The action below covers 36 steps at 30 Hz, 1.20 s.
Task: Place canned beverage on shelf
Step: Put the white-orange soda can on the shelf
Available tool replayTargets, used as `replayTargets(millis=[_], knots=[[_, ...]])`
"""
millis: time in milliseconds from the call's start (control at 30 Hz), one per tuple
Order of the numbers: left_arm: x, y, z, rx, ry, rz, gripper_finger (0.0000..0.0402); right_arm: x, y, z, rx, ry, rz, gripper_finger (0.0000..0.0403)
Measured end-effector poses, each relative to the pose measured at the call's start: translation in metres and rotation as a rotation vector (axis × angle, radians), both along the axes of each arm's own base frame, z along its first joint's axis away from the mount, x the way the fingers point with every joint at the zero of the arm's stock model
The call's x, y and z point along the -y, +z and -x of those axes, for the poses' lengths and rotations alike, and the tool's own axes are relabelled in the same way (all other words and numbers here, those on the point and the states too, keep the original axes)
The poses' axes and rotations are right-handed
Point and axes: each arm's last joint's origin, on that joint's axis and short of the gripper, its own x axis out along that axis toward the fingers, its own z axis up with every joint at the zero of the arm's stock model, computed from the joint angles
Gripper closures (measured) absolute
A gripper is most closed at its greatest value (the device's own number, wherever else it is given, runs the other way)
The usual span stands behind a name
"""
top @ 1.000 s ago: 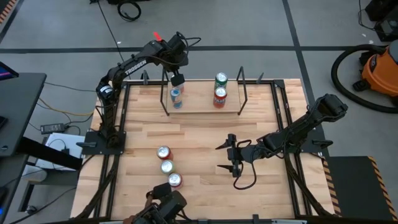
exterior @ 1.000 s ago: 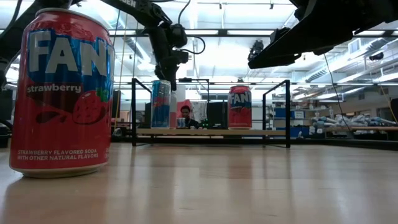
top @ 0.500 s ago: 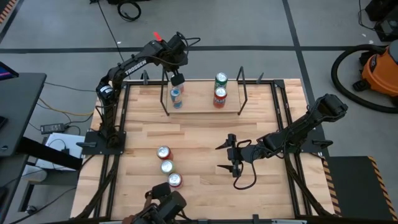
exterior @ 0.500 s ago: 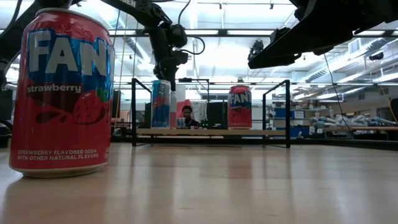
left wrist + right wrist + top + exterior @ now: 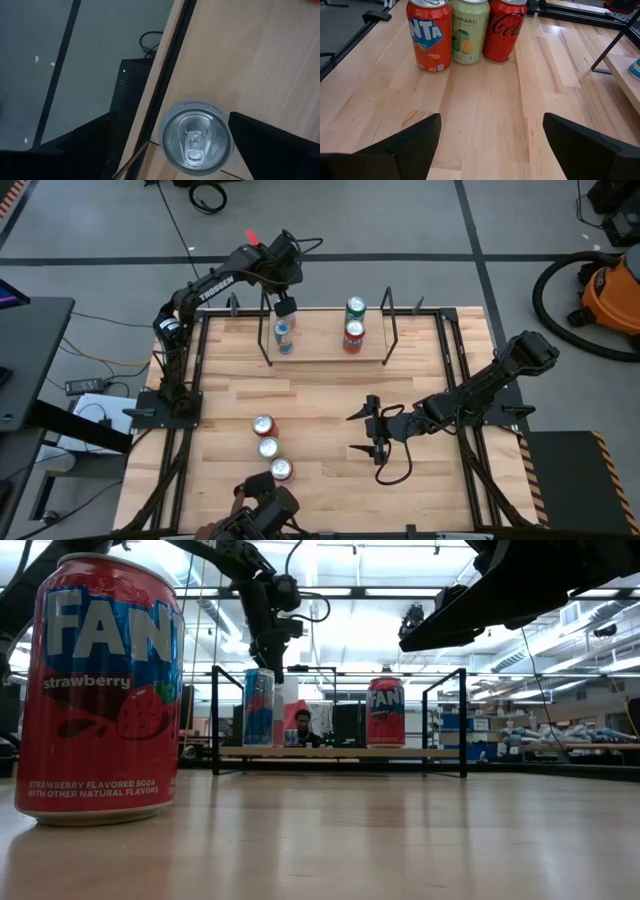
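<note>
The blue can (image 5: pixel 284 337) stands upright on the shelf (image 5: pixel 322 352) at its nine o'clock end; the left gripper (image 5: pixel 285 308) hangs directly above the pink lemonade can behind it, fingers spread and clear, so it should lift straight up without brushing the rim; the right gripper (image 5: pixel 369 433), at four o'clock, waits with fingers apart.

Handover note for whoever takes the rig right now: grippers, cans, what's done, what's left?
Left gripper: open, above the pink lemonade can on the shelf, not holding it.
Right gripper: open, empty, low over mid-table.
Done: blue can, pink lemonade can, red can and green can are on the shelf.
Left: three cans in a row at the table's near edge.
</note>
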Motion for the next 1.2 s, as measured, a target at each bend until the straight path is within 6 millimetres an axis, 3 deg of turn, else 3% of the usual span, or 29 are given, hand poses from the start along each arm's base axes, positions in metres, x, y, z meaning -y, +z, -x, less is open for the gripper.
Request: replayTargets(millis=[567,933,1200], knots=[[-0.007,-0.002,0.005,0.030,0.115,0.031,0.0012,0.000,0.000,0.000,-0.001,0.000,0.000,0.0041],[-0.016,-0.001,0.013,0.147,0.415,0.104,0.0012,0.000,0.000,0.000,0.005,0.000,-0.003,0.0041],[-0.015,-0.002,0.013,0.078,0.433,0.023,0.0012,0.000,0.001,0.000,0.005,-0.002,-0.007,0.0041]])
